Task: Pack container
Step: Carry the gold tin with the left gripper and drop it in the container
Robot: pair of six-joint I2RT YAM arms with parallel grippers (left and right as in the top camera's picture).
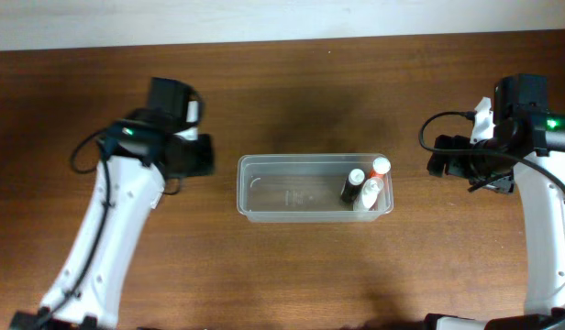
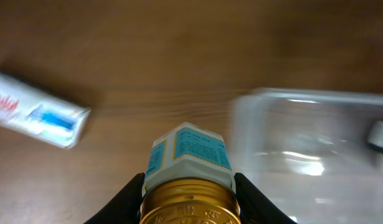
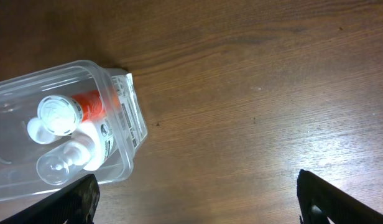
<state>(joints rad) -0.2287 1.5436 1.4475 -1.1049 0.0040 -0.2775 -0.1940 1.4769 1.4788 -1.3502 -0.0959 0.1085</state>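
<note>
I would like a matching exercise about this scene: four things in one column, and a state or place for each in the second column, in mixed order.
Things:
1. left gripper
2. right gripper
3. container
4. white box

States or places:
A. lies on the table
B. open, empty
C. has small bottles at one end
D. shut on gold-capped bottle

Pairs: 1-D, 2-B, 3-C, 4-A

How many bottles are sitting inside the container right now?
3, clustered at the container's right end: red bottle at the far wall, dark bottle beside it, white bottle nearest the front.
</note>
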